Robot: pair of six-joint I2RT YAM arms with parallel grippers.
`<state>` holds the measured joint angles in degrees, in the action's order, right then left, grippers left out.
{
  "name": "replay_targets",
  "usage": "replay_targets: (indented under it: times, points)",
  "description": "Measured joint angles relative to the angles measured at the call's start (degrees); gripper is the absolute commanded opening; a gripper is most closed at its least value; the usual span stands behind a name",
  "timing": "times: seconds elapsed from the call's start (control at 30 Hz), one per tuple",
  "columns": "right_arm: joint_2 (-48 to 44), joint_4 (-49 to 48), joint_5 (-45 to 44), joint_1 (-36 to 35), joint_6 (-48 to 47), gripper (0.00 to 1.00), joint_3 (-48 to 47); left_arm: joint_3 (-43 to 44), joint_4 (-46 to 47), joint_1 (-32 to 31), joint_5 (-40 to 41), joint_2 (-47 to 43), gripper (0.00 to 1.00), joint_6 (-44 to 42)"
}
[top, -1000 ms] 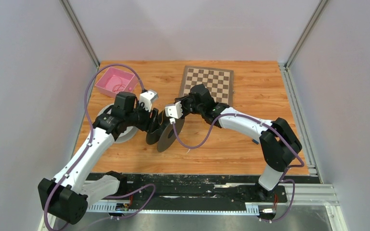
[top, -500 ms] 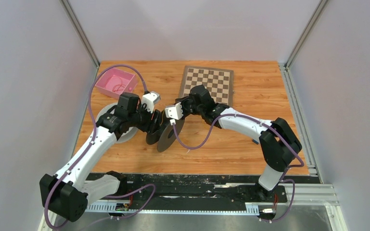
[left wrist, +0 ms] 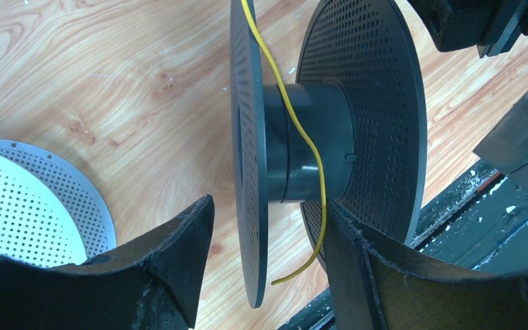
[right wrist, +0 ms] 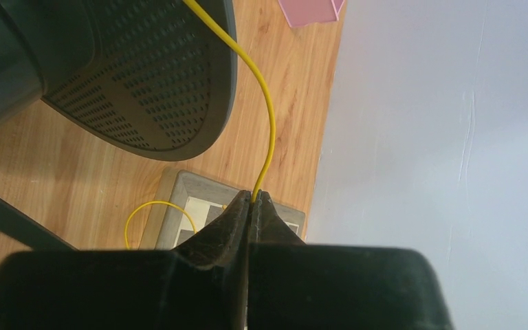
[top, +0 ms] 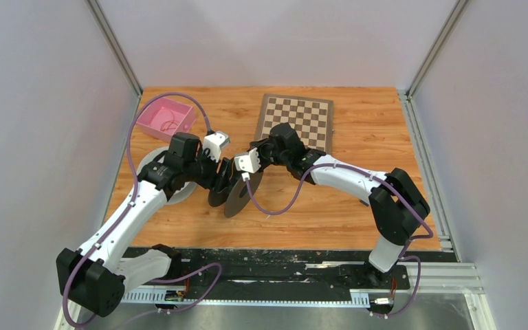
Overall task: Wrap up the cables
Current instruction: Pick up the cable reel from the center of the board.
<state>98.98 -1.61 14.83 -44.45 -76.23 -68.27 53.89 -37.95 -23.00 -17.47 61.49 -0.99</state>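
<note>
Yellow cable [left wrist: 304, 134] is the work item. One pass lies across the hub of the dark spool [left wrist: 375, 103], and its free end sticks out loose between the flanges. The rest runs up to the right gripper [right wrist: 251, 197], whose fingertips are pinched tight on it.

Step in hand, as we judge it: laying the 1st turns on the hub.
- Hold light tension.
- Run the cable perp. to the hub axis.
- Feed it between the flanges, never over a rim.
- The tail is unsecured, so the next turn should cross and trap it, or the wrap may slip.

On the left gripper [left wrist: 268, 206] the fingers are spread and straddle the near flange. No contact is visible, so we read it as released.

The spool stands on edge approx. mid-table, slightly toward the left edge.

Pose:
- L arm reaches in from the near-left corner, wrist turned right.
- R arm is bent at the elbow near the right edge, forearm running left, wrist by the spool.

Orange-red cable [top: 170, 126] sits in the pink tray [top: 179, 104] at the far-left corner, well apart.
</note>
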Motion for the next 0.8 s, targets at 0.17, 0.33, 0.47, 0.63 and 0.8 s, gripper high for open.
replay_targets:
  times: [0.17,0.33,0.47,0.63,0.8]
  points:
    - [0.0,0.0,-0.02,-0.04,-0.22,0.0,0.0,0.0,-0.02,-0.22,0.02,0.0,0.65,0.0]
    - [0.0,-0.02,-0.09,-0.07,-0.35,0.0,0.04,0.0,-0.04,-0.22,0.07,0.0,0.64,0.04]
    - [0.0,-0.28,-0.28,-0.13,-0.42,0.0,0.46,0.09,-0.26,-0.22,0.02,0.0,0.67,0.24]
    - [0.0,-0.46,-0.35,-0.15,-0.42,0.0,0.83,1.18,-0.98,-0.22,0.0,-0.04,0.69,0.44]
    - [0.0,-0.63,-0.37,-0.17,-0.42,0.0,0.85,2.58,-1.05,-0.22,-0.07,-0.52,0.71,0.48]
